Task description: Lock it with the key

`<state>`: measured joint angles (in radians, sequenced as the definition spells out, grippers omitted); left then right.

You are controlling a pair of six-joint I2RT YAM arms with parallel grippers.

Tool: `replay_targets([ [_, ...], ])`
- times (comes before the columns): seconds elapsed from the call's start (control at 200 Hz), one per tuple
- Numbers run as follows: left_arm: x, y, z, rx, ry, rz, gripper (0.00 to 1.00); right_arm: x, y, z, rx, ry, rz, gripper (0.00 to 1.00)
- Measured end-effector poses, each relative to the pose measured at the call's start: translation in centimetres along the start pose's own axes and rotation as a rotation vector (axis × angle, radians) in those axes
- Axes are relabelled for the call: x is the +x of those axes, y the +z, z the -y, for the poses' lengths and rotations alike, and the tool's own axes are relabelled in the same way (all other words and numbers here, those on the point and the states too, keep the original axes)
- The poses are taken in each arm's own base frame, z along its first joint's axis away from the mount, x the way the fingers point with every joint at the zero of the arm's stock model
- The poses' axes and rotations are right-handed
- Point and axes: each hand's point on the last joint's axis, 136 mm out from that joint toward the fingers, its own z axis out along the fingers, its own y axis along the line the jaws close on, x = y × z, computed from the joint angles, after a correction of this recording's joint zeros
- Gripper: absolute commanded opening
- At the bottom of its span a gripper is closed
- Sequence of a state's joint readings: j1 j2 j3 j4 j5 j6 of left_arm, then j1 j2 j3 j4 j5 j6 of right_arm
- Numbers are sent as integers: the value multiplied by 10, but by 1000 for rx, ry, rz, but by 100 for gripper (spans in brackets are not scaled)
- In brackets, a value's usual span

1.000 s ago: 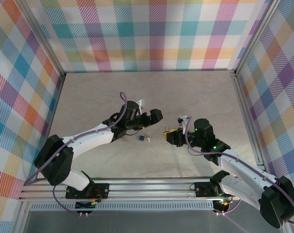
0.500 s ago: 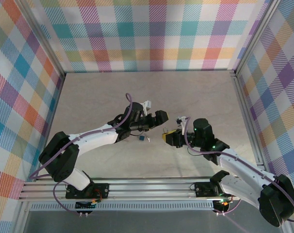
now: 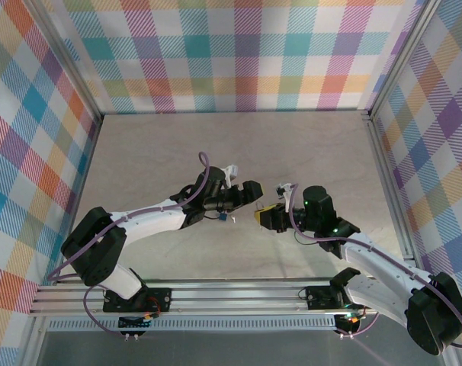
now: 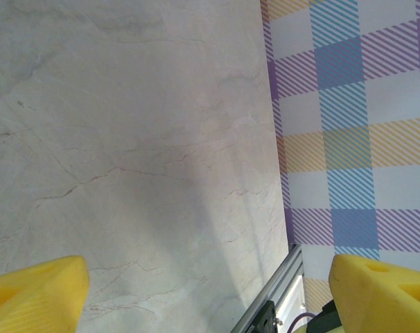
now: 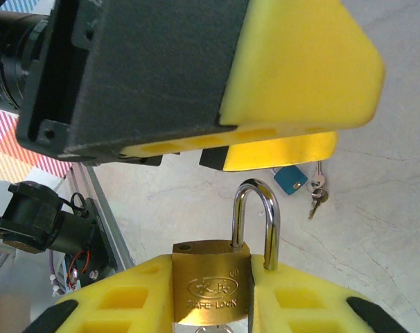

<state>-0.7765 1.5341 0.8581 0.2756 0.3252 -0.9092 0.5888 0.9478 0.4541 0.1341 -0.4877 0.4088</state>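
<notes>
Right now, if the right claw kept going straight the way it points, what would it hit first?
Most likely the left claw: one of its yellow pads sits close ahead of the right claw, above the padlock it grips. Exact depth is unclear.

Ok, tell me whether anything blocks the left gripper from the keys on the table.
Nothing visible does. The keys lie on bare table close by the left gripper, whose jaws are open and empty. The padlock sits apart, clamped in the right gripper.

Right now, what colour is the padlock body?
Brass-gold; the padlock shows best in the right wrist view.
</notes>
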Motion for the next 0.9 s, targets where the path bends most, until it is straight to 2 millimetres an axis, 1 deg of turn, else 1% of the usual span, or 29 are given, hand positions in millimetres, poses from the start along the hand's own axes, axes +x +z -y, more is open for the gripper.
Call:
replay_targets([
  [0.105,0,-1,0,5,-1,3,85,0,0,-1,-4,-1,-2,27],
  [0.29,-1,-8,7,28,-7,17,80,1,0,-1,-10,-2,-6,27],
  [0.38,-1,-9,9,43,-6,23,80,2,1,-1,-9,1,-12,27],
  [0.515,5,-11,13,58,0,12,79,3,2,0,-10,4,-16,27],
  [0.625,10,-14,15,67,4,1,75,4,2,-1,-12,3,-18,27],
  [0.8,12,-21,17,70,16,1,73,4,2,-1,-12,1,-18,26],
  [0.9,12,-23,19,75,22,5,69,4,2,-1,-12,1,-18,26],
])
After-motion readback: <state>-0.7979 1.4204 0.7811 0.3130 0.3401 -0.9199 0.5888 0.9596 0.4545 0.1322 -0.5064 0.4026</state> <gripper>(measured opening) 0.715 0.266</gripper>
